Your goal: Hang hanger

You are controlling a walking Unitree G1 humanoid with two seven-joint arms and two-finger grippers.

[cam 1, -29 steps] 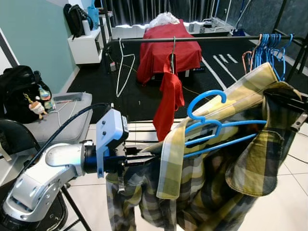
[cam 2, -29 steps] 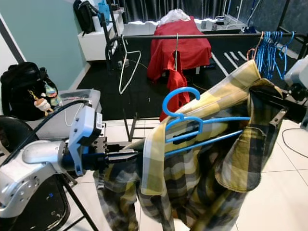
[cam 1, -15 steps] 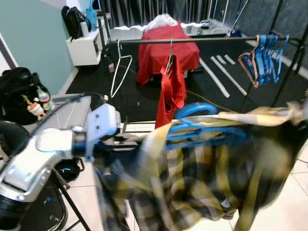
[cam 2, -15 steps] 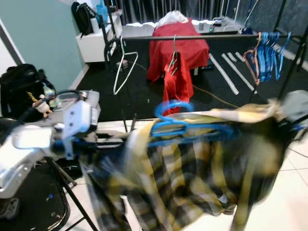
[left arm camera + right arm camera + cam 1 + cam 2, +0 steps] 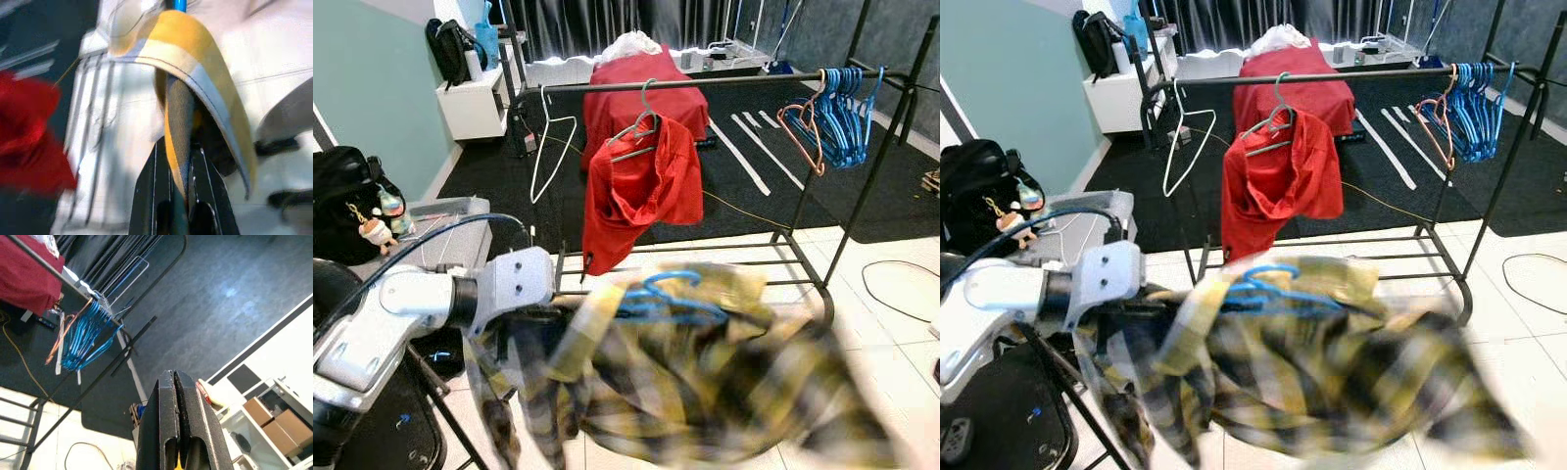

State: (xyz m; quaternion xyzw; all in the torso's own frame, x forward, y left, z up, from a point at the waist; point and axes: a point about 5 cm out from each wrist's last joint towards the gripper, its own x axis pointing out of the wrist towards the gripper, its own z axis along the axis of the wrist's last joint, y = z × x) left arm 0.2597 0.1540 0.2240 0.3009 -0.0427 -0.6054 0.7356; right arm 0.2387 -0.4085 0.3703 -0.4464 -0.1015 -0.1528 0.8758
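Blue plastic hanger [image 5: 668,297] carrying yellow-and-black plaid shirt [image 5: 705,377], low before black metal clothes rail [image 5: 705,82], well apart from it. Judged: load light, hanger stiff, cloth soft, swings freely; best held at hanger neck under hook. Left pincer [image 5: 180,188] clamped on shirt fold. Right pincer [image 5: 174,401] fingers pressed together, holding nothing visible. Red shirt [image 5: 641,186] hangs on rail.

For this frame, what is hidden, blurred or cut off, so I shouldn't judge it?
- Plaid shirt: motion-blurred in both eye views; its far end and drape are unreadable.
- Blue hanger: only hook and shoulders show; the shirt covers the rest.
- Left pincer: the fingers clamp shirt fabric in the left wrist view; whether the hanger is also gripped is hidden.
- Right pincer: fingers together; the frame's lower edge cuts off their base.
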